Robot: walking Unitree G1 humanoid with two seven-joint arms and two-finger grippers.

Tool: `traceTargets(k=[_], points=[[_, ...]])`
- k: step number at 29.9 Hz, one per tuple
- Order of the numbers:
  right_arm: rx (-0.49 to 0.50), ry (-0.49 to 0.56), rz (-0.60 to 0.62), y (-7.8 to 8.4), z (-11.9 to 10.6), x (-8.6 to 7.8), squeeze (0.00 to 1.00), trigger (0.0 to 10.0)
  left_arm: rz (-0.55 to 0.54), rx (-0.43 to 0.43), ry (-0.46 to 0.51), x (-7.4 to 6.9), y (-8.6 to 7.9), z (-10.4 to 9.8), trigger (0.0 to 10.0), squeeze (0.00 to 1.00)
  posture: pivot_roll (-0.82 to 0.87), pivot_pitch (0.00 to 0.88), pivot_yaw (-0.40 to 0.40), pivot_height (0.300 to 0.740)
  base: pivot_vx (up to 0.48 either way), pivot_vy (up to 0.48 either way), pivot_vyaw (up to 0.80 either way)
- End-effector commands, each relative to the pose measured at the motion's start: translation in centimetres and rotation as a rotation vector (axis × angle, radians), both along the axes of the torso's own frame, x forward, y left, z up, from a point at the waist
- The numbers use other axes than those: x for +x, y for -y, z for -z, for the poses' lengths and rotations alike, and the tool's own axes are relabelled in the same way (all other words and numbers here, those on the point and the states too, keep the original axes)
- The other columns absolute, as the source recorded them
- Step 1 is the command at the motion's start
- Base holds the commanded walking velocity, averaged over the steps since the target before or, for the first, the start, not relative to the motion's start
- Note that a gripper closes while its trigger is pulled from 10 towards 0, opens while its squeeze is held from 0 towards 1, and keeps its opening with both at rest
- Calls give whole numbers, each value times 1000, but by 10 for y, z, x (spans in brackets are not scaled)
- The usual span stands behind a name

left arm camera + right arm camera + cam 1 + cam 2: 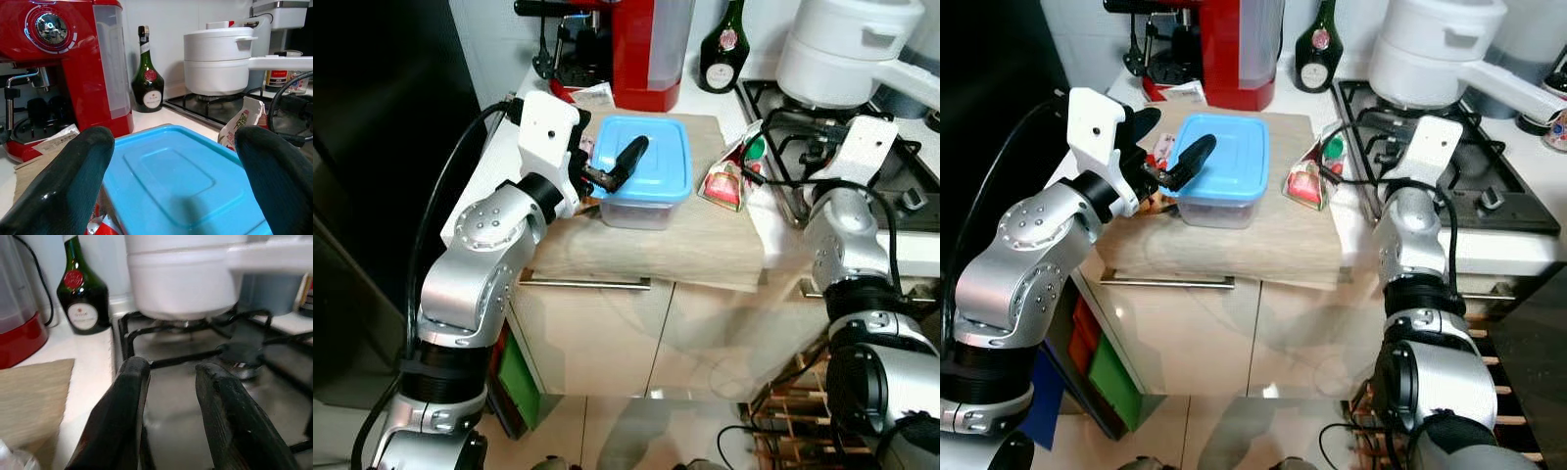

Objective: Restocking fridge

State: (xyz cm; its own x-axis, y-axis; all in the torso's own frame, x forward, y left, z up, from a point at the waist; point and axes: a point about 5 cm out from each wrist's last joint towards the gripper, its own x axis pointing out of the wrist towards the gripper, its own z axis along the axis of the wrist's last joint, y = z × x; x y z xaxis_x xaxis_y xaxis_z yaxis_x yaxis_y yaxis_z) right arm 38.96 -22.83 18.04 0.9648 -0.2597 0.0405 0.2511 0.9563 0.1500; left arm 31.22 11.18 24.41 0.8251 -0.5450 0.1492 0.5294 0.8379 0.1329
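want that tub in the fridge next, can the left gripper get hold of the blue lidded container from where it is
Probably yes: the left gripper hovers open over the blue lidded container, fingers straddling the lid, nothing between them.

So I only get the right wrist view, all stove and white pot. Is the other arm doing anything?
Observer: Yes. The left gripper hangs open over a blue-lidded container.
Operator: What is that container standing on?
Observer: A wooden board on the counter, in front of a red coffee machine.
Operator: Anything else on the board?
Observer: A snack packet lies at the edge nearest the stove.
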Motion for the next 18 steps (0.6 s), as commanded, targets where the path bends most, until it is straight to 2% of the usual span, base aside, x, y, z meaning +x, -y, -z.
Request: traceTargets(k=[1,4,5,10,13,18], points=[[46,7,-27,0,0,2,0,10000,-2,5,0,0,-2,-2,10000,0,32,17,14,740,0,0,0],[91,1,-75,-3,3,3,0,10000,2,5,-2,0,0,-2,10000,0,28,16,13,740,0,0,0],[116,-6,-127,-8,5,4,0,10000,5,3,-3,0,1,-2,10000,0,27,14,12,740,0,0,0],[164,-12,-194,-14,8,5,0,10000,5,0,-3,1,1,-2,10000,0,25,9,9,740,0,0,0],[172,-14,-225,-17,9,6,0,10000,4,-1,-2,1,1,-2,10000,0,21,8,10,740,0,0,0],[174,-13,-311,-34,11,5,0,10000,8,-1,0,2,2,-2,10000,0,16,4,8,740,0,0,0]])
